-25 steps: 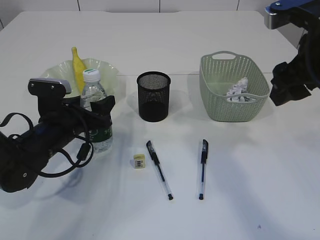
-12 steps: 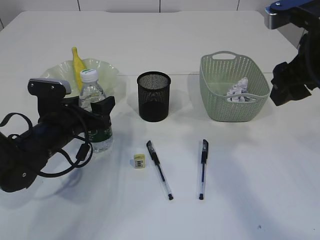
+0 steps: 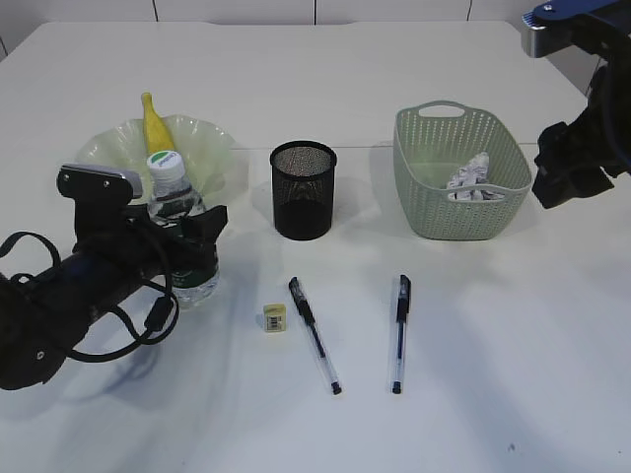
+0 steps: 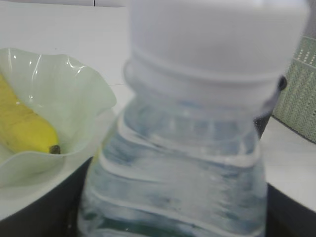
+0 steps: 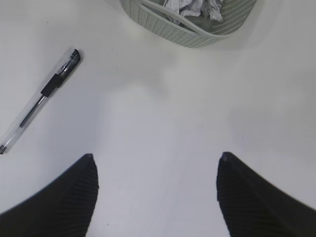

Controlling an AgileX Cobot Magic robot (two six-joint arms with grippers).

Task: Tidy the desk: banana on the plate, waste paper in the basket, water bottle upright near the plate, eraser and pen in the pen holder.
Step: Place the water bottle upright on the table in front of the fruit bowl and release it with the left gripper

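The water bottle (image 3: 175,202) stands at about 6 o'clock of the plate (image 3: 212,138), close to its ruffled rim, leaning a little toward 11 o'clock, with the left gripper (image 3: 187,229) around its middle; dark jaws show on either side of it, but whether they press on it or have let go I cannot tell. It looks full or nearly so, so I judge it fairly heavy for its size, thin-walled and springy under a squeeze, and smooth enough to slip; the ribbed body just above the dark green label seems the best place to hold, low enough that it does not topple. The right gripper (image 3: 572,168) hangs at 3 o'clock of the basket (image 3: 424,197), jaws spread wide and empty above the bare desk (image 3: 493,394). The banana (image 3: 156,126) lies in the plate and the waste paper (image 3: 470,177) in the basket. The eraser (image 3: 274,316), light and small, probably needs a fingertip pinch across its short sides; the two pens (image 3: 314,332) (image 3: 399,330), thin and liable to roll, lie at 6 and 4 o'clock of the pen holder (image 3: 303,190). The arm hides only the left edge of the bottle's base, but whether it sits flat is unclear; the left wrist view is filled by the blurred bottle (image 4: 187,148), cap cut off at the top, and the right arm is cropped at the frame edge
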